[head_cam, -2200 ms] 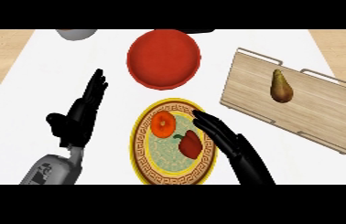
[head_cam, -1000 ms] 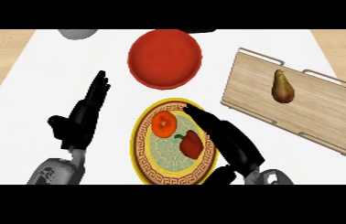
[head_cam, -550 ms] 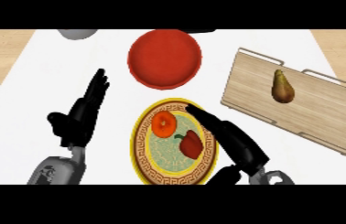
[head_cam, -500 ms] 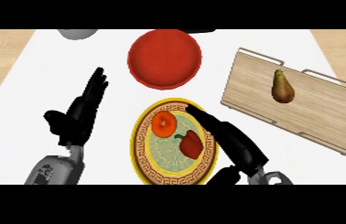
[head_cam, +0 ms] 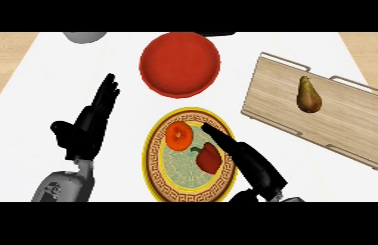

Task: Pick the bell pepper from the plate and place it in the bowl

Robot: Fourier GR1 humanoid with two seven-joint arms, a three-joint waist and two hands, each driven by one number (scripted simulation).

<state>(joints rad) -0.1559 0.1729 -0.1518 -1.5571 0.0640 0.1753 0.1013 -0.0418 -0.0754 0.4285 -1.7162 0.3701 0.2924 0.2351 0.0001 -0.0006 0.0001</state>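
the pepper lies on the plate, right of the plate's middle, with a round orange fruit just beside it on the far left. the plate sits by the worktop's near edge, about midway along it. the bowl stands straight beyond the plate, nearer the far edge and a little apart from the plate's rim.

the right hand reaches in from the near edge across the plate's right side. its fingers are stretched out and uncurled along the pepper's right flank, touching it or nearly so. nothing is clasped. the thumb is hard to make out low in the view.

the step in hand looks like the grasp itself. to do it well, the fingers should wrap the pepper's far and right sides while the thumb comes in from the near side, so the pepper is pinched across its body rather than nudged left. a push would likely shove it into the fruit or slide it over the plate. closing low around the widest part should help, since the skin looks smooth and rounded. after that, lift straight up to clear the rim before heading for the bowl.

the left hand rests open, fingers up, toward the near left corner. a board with a pear lies toward the right edge, off the likely path.
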